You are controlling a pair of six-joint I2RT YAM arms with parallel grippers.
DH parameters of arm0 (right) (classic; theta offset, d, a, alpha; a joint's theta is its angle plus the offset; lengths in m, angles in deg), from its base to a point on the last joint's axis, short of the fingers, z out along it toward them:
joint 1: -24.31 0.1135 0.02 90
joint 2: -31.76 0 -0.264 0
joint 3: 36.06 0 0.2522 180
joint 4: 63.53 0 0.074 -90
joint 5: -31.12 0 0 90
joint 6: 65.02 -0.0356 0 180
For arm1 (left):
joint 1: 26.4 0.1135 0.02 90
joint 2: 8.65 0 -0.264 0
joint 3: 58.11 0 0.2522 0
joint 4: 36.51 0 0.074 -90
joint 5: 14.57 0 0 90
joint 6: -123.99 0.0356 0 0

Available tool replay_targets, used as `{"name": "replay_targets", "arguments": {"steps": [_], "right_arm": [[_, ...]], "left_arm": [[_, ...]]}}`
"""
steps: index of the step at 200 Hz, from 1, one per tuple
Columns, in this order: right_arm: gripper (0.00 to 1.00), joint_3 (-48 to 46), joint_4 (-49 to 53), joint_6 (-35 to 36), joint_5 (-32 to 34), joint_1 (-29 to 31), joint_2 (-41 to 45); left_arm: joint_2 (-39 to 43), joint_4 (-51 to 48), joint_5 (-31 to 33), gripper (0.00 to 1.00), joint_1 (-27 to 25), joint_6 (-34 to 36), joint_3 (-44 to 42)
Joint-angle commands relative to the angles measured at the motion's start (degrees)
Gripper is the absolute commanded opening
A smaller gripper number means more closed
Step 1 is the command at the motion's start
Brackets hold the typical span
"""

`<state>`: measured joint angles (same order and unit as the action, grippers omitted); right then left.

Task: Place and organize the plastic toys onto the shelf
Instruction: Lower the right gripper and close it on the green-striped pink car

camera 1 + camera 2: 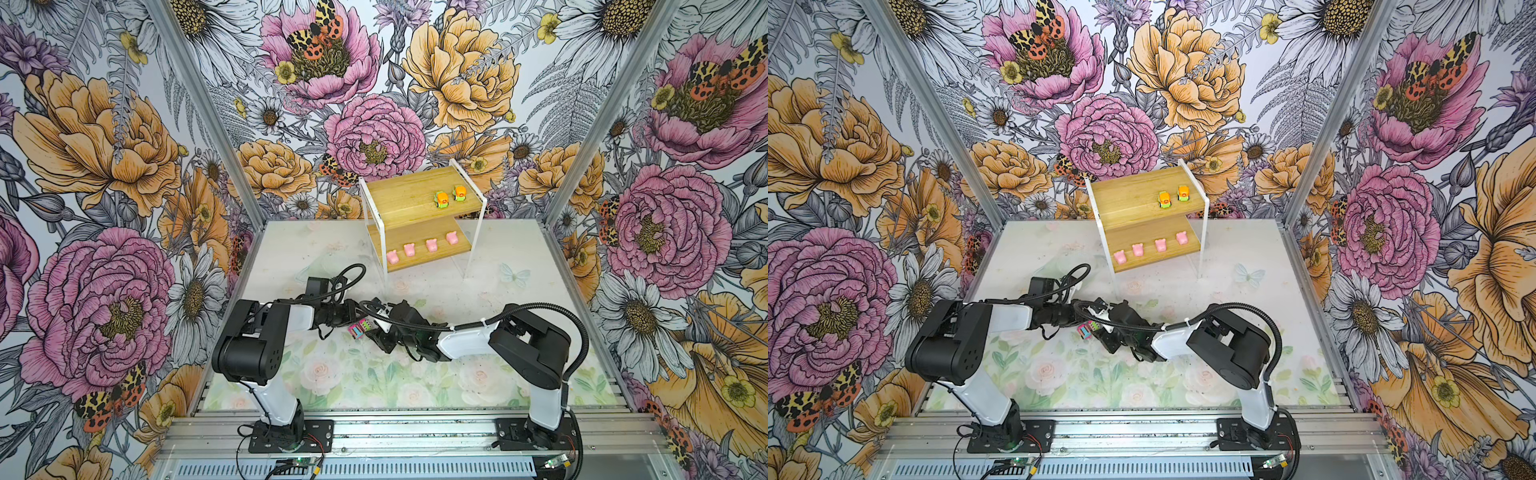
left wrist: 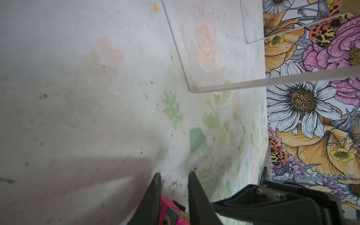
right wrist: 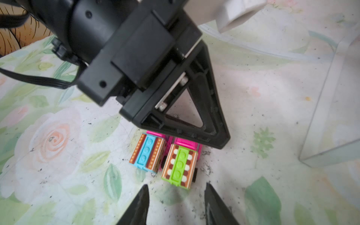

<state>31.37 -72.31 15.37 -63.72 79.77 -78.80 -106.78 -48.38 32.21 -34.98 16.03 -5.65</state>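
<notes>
1. The table (image 1: 519, 332) is filling the lower middle of both top views. I am judging the job about three-quarters done, with six toys sitting on the shelf and two standing on the table.
2. The shelf (image 1: 399, 195) is standing upper centre, near the back wall. The left half of its upper board is lying bare, and I am reckoning that as room for the last two. White frame sides are closing both ends. The front edges are looking lipless, so a car could roll off.
3. My arms are meeting mid-frame, crowding each other.
   - My left claw (image 2: 174, 175) is drawn narrow with a pink car showing between its fingers. I cannot tell whether it is pinching the car or only hovering over it.
   - My right claw (image 3: 176, 187) is gaping and holding nothing, its tips just short of the green-topped car (image 3: 180, 165).
4. The green-topped car and the blue-topped car (image 3: 148, 153) are standing side by side at the centre of the right wrist view. Open table is lying around them, with the shelf's front leg (image 1: 384, 266) up and to the right in a top view.
5. The orange-and-green cars (image 1: 441, 199) are pairing up at the right end of the upper board.
6. The four pink pigs (image 1: 431, 245) are lining the lower board.
</notes>
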Motion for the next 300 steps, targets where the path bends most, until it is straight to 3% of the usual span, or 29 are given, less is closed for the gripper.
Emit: {"name": "replay_targets", "arguments": {"steps": [1,250,300], "right_arm": [[0.48,1.8,0.3,-0.7,-0.7,-0.3,-1.7],[0.46,6.7,0.3,-4.7,-1.0,-2.3,-7.2],[0.3,6.6,0.3,-4.4,-3.3,-2.5,-7.4]], "left_arm": [[-0.6,-0.6,-2.3,0.26,-0.6,1.6,1.4],[-1.0,-0.4,-5.2,0.25,-1.4,2.4,1.6],[-1.2,-0.3,-4.8,0.26,-1.0,2.2,1.6]]}}
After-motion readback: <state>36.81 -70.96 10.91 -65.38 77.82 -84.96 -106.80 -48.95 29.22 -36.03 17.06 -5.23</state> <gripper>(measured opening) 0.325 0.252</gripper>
